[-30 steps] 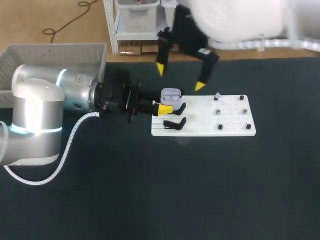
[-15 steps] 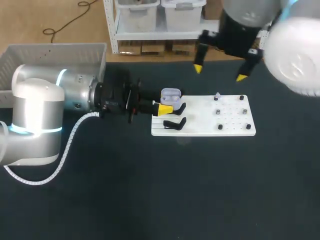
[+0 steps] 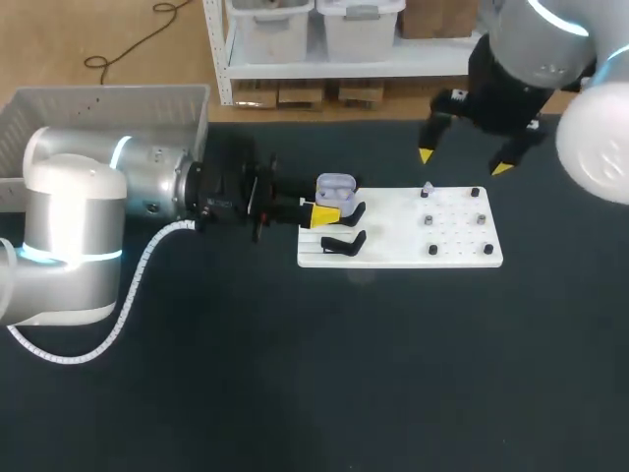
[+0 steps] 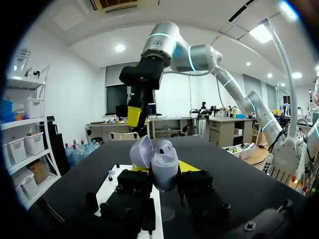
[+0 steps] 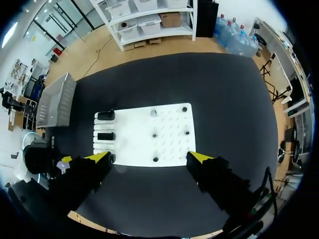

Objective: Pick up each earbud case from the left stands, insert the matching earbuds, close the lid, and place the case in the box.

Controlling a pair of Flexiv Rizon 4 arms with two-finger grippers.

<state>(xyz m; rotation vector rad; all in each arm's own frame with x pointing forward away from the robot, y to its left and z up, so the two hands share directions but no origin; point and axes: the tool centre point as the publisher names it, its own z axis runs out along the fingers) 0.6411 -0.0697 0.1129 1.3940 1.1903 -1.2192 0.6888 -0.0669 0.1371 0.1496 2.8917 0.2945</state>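
Motion belongs to the right gripper. A second ago it hung at upper centre of the head view, over the case. Now it hangs at upper right, above the far edge of the board, near the earbud. Its fingers are spread wide and hold nothing. The left gripper has not stirred at centre left; it looks clamped on the case, lid open, by the stands. I judge the right gripper is lining up to fetch that earbud for the case. The box at upper left comes later.
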